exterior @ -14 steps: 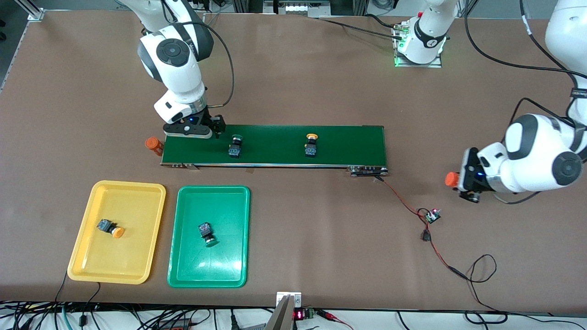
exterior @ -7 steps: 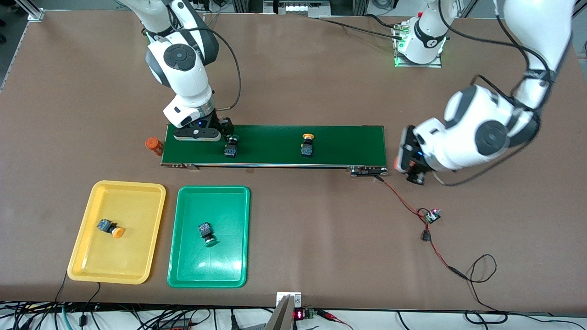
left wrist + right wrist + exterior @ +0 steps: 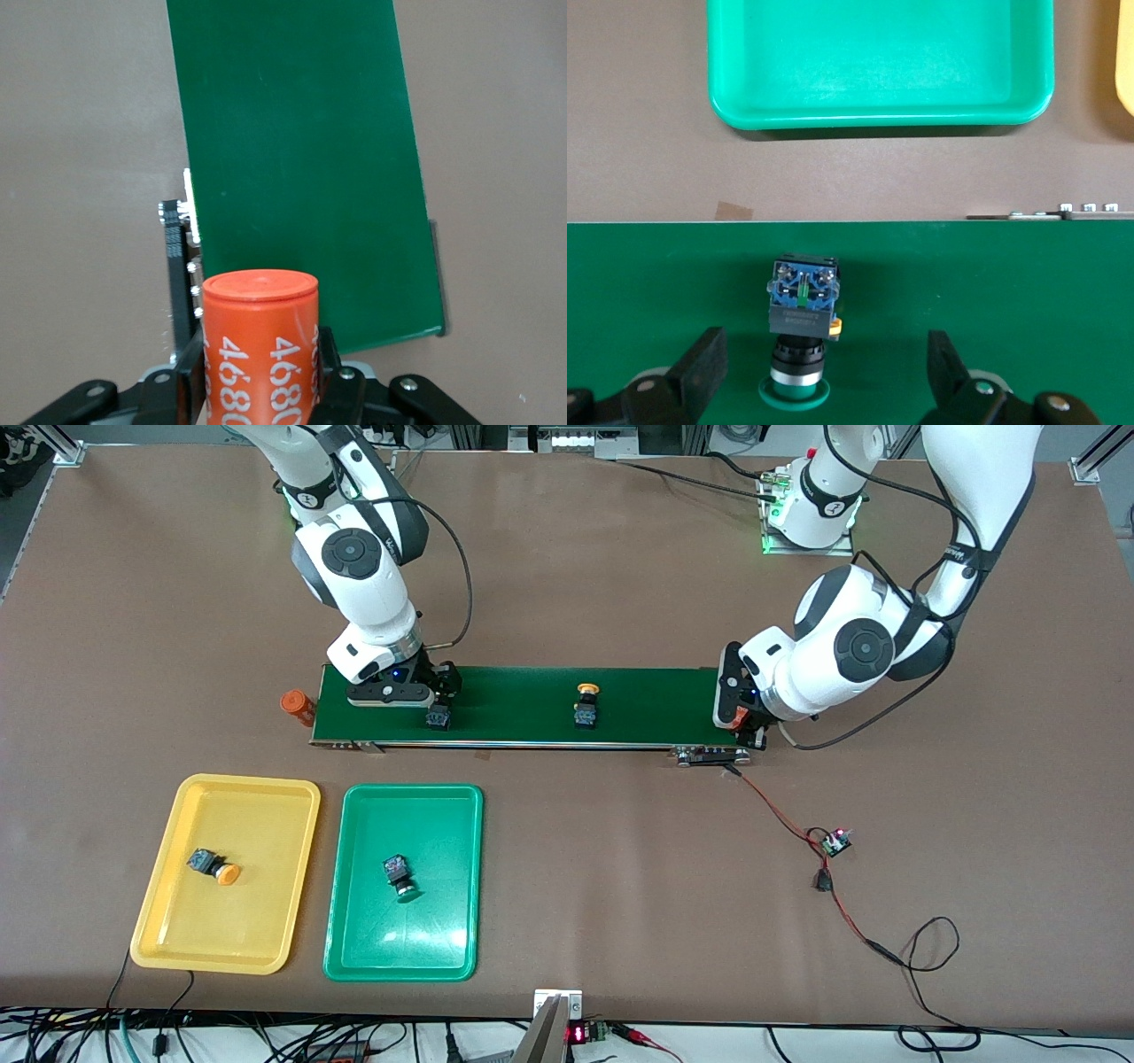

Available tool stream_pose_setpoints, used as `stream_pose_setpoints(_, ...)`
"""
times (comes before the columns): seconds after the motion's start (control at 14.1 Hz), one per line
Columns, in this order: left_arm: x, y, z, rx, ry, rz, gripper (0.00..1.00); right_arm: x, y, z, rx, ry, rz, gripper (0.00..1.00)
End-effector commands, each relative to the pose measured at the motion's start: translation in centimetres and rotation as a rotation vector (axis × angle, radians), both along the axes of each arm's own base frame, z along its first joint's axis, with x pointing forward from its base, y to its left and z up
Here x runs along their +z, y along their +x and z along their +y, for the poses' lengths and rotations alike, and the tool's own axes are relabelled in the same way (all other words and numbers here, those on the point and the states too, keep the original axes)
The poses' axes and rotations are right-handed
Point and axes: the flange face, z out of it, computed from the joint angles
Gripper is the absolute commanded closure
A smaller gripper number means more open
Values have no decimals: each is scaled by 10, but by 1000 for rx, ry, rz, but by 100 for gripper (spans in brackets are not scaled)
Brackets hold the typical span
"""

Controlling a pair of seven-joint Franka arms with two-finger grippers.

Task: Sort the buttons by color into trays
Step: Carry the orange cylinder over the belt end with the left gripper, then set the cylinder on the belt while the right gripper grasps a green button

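A green button (image 3: 437, 716) (image 3: 799, 328) lies on the dark green belt (image 3: 532, 691). My right gripper (image 3: 425, 701) (image 3: 824, 376) hangs open over it, one finger on each side of the cap, not touching. A yellow button (image 3: 585, 704) stands farther along the belt, toward the left arm's end. The yellow tray (image 3: 266, 797) holds a yellow button (image 3: 215, 866). Beside it, the green tray (image 3: 443, 802) (image 3: 877, 119) holds a green button (image 3: 400, 875). My left gripper (image 3: 735, 717) (image 3: 261, 381) is shut on an orange cylinder (image 3: 261, 341) marked "4680", over the belt's end (image 3: 292, 159).
Another orange cylinder (image 3: 298, 705) lies on the table at the belt's end toward the right arm. A red and black wire runs from the belt's drive to a small circuit board (image 3: 835, 841). Both trays sit nearer the front camera than the belt.
The left arm swung in with the orange cylinder to the belt's end. The right gripper came down over the green button. Both belt buttons drifted toward the right arm's end.
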Motion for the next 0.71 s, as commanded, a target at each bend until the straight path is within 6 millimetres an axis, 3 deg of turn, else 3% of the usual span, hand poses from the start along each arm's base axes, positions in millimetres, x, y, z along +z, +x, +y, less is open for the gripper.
stream_pose_setpoints(0.0,7,-9,-13,47,-4,-14,100,-2,7,7,-8,26,-6,0)
stream_pose_setpoints(0.35,-4,-27,-55,94,-15,-27,100,-8,15,6,2,25,-1,0)
stream_pose_setpoints(0.64,-20,-38,-58,87,-7,-9,100,-16,25,-12,39,1,7,1)
